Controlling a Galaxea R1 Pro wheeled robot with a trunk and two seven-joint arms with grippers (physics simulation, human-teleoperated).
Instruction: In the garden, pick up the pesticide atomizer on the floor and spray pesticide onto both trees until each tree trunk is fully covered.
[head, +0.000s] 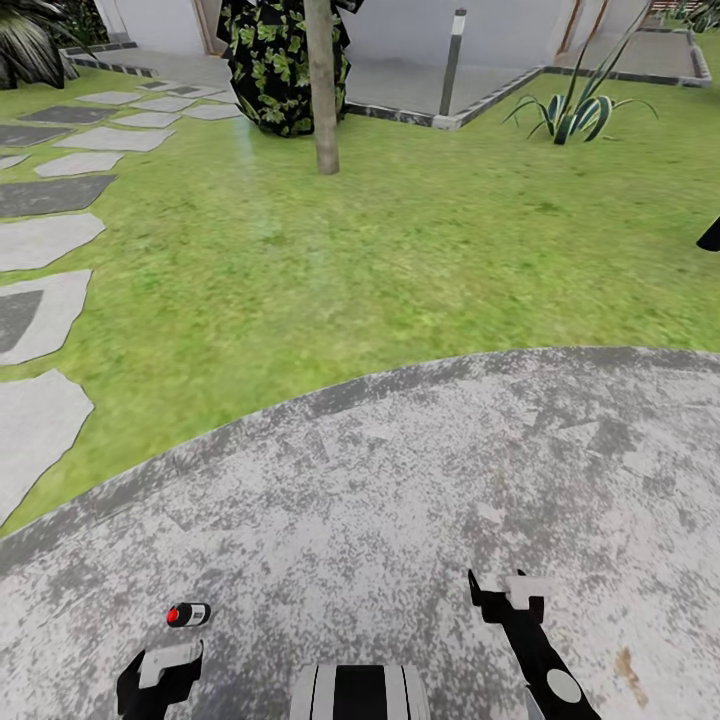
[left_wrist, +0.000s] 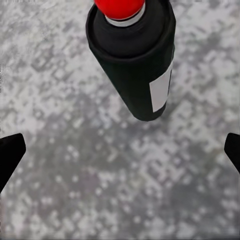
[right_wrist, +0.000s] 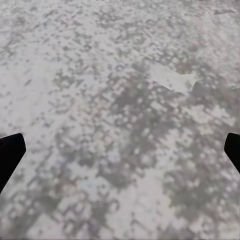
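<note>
The pesticide atomizer (head: 188, 614), a small black bottle with a red top and white label, stands upright on the grey paved circle (head: 400, 480) near my base. My left gripper (head: 163, 668) hovers just behind it, open. In the left wrist view the atomizer (left_wrist: 135, 65) stands ahead of the open left gripper (left_wrist: 120, 150), outside the fingers (left_wrist: 10, 152). Over bare paving, my right gripper (head: 500, 592) is open with nothing between its fingers (right_wrist: 10, 152). One tree trunk (head: 321, 90), grey-brown and bare, rises from the lawn far ahead.
Green lawn (head: 420, 240) lies between the paving and the trunk. Grey stepping slabs (head: 45, 240) run along the left. A dark leafy shrub (head: 270, 60) stands behind the trunk, with a grey post (head: 453, 65) and a spiky plant (head: 575, 110) to the right.
</note>
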